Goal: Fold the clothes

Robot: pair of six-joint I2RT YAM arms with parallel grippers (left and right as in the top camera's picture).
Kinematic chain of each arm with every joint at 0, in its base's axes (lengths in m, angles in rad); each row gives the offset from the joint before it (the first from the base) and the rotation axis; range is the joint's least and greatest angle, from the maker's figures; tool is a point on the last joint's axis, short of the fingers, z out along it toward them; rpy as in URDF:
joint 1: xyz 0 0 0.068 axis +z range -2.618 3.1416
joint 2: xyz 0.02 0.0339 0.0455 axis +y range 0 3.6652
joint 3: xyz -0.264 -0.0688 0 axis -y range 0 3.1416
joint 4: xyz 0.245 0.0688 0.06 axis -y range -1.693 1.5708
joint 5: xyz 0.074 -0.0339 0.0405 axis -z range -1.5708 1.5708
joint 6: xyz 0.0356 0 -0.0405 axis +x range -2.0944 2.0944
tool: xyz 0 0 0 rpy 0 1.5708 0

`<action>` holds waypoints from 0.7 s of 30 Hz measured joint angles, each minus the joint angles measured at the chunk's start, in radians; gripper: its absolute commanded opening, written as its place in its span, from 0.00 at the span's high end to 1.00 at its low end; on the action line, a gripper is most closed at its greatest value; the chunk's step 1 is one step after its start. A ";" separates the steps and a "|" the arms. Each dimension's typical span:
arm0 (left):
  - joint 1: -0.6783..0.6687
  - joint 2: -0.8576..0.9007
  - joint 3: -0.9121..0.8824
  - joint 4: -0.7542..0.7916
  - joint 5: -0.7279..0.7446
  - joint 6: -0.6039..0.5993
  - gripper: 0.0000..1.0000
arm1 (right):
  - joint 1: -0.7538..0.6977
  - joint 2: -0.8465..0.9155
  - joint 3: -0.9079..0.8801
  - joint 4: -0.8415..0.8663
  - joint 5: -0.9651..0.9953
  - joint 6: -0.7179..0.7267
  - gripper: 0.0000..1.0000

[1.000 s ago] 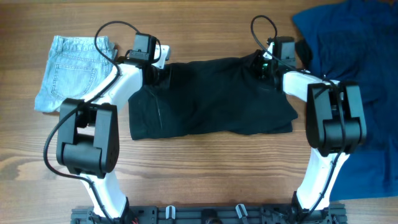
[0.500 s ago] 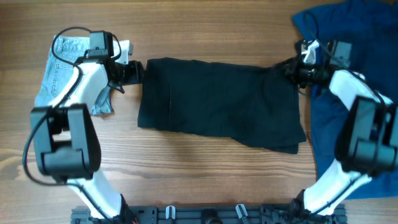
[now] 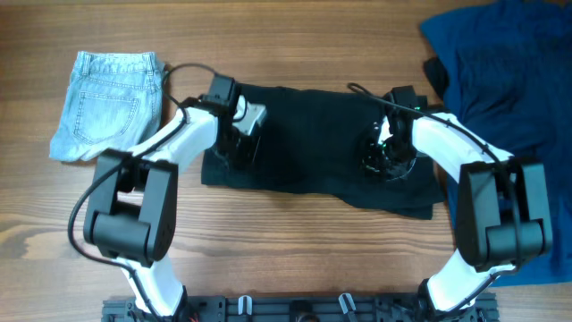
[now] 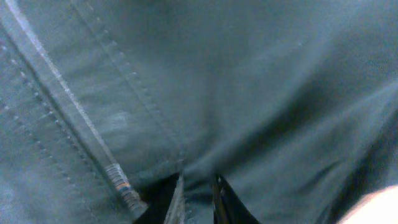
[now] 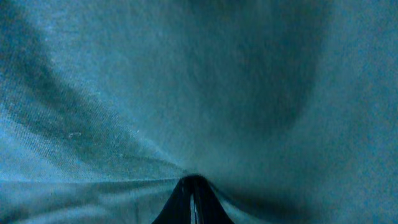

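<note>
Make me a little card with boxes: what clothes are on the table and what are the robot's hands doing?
black shorts: lying in the middle of the table
denim shorts: at the left, untouched
blue garment: bunched at the right
left gripper: slightly open at the black shorts, left part
right gripper: shut on the black shorts, right part

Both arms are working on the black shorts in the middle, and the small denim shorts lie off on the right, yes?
Not quite. The denim shorts lie on the left; what lies on the right is a big blue garment. The overhead view shows this. The rest holds, black shorts in the middle included.
</note>
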 measured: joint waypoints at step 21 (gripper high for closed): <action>0.277 -0.179 0.085 -0.226 -0.008 -0.040 0.06 | -0.169 -0.276 0.000 -0.013 -0.198 -0.282 0.82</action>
